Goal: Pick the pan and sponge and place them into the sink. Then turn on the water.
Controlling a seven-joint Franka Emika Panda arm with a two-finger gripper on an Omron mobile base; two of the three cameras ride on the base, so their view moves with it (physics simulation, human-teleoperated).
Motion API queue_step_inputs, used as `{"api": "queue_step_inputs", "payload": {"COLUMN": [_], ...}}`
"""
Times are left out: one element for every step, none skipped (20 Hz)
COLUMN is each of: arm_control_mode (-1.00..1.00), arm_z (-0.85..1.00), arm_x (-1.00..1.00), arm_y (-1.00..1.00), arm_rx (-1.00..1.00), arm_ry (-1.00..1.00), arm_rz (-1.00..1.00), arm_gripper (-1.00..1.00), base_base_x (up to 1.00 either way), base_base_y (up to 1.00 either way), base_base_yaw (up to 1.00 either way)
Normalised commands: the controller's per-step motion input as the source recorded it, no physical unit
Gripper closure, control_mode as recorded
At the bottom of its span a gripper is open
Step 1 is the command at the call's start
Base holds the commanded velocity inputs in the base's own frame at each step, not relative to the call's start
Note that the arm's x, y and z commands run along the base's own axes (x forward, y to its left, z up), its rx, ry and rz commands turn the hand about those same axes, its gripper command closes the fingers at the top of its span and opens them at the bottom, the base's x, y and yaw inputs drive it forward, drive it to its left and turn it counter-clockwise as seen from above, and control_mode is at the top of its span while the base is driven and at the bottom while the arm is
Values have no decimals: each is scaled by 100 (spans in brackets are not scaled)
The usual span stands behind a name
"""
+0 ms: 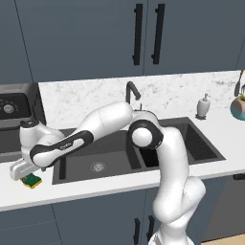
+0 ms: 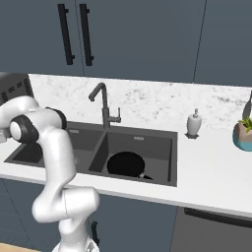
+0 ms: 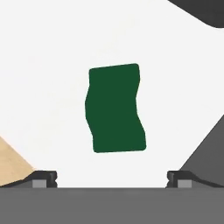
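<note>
- Sponge [image 1: 32, 180], a small rectangular block with a green top over a yellow base, lies flat on the white counter [image 1: 95, 189] just left of the sink, near the counter's front edge.
- The white arm's gripper [image 3: 112, 177] hangs directly above that sponge with its fingers spread wide, one tip on either side (nothing is held between them, and in the hand view the green top sits centred in the gap).
- The round, shallow, all-black pan [image 2: 125, 164] rests on the floor of the sink's right basin, seen from the right base view.
- The dark grey rectangular double-basin sink [image 1: 119, 165] is set into the counter, its left basin showing a round metal drain [image 1: 97, 166].
- A tall dark gooseneck tap [image 2: 102, 104] stands behind the divider between the basins.
- A white soap dispenser [image 1: 203, 105] stands on the counter behind the sink's right corner, well apart from the sponge.
</note>
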Motion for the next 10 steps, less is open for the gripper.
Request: {"api": "queue_step_inputs", "payload": {"arm_control_mode": [-100,-100,-100,-100,-100,-100,-100,-100,-100,-100], "arm_z": [-26,-34,-35,-36,-36,-35,-37,-34,-27,-24], "arm_x": [0,0,1,2,3,2,0,1,1,1], "arm_y": [18,16,11,3,1,0,0,0,0,0], "arm_rx": [-2,-3,-3,-1,-1,0,0,0,0,0], "arm_ry": [1,0,0,0,0,0,0,0,0,0], "arm_rz": [0,0,0,0,0,0,0,0,0,0], "arm_gripper": [-100,-100,-100,-100,-100,-100,-100,-100,-100,-100], "base_base_x": [0,0,0,0,0,0,0,0,0,0], "base_base_y": [0,0,0,0,0,0,0,0,0,0], "base_base_yaw": [0,0,0,0,0,0,0,0,0,0]}}
